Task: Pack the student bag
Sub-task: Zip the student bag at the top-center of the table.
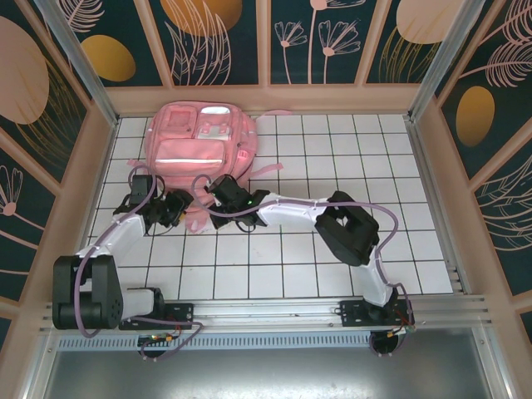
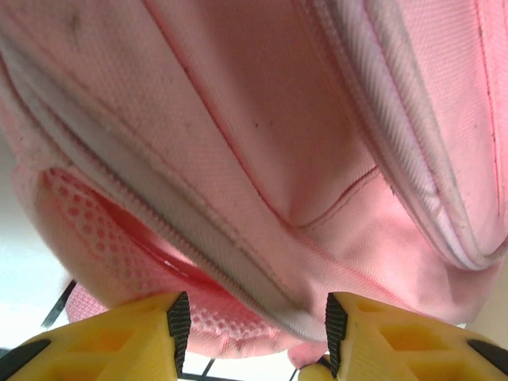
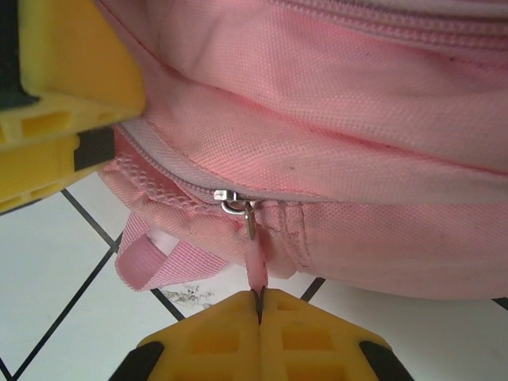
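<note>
Pull slow along the zip (image 3: 171, 163) with the right hand (image 3: 259, 305), shut tight on the pull tab (image 3: 255, 266). Close the half-wide left hand (image 2: 252, 325) on the bag (image 1: 199, 141) to steady it.

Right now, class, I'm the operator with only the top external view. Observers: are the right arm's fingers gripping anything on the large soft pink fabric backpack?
Observer: Yes. The right fingers are shut on the backpack's thin pink zipper pull tab.
Operator: Where is the metal slider?
Observer: The slider sits just above that tab, on the pale zip tape.
Operator: And the left fingers?
Observer: The left fingers stand open, with the bag's pale zip edge between them.
</note>
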{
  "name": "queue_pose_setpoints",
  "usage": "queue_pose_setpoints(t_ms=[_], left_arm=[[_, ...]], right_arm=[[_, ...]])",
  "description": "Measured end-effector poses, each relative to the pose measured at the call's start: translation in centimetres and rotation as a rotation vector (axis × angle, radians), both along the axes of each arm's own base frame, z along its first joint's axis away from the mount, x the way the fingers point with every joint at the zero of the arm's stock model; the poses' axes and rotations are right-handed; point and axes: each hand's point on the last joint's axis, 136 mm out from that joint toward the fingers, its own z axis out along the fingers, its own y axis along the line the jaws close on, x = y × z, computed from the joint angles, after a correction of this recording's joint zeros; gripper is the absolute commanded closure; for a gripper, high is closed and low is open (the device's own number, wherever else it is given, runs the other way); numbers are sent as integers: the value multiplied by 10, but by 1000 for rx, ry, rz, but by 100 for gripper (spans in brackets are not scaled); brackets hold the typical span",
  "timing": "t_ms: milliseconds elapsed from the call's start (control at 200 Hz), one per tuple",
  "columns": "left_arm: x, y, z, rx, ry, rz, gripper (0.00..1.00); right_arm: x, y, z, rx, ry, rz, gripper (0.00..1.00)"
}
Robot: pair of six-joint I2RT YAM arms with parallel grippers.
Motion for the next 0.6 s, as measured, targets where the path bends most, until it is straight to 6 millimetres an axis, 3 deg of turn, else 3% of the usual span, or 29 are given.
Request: queue_pose_setpoints(t_ms=[220, 415, 600], left_arm=[[6, 0, -4, -4, -5, 5, 51], [7, 0, -5, -4, -5, 4, 51], [7, 0, -5, -4, -4, 4, 51]], right_arm=[[2, 1, -14, -6, 36, -13, 75], [3, -2, -29, -25, 61, -20, 75], [5, 2, -26, -15, 56, -20, 69]])
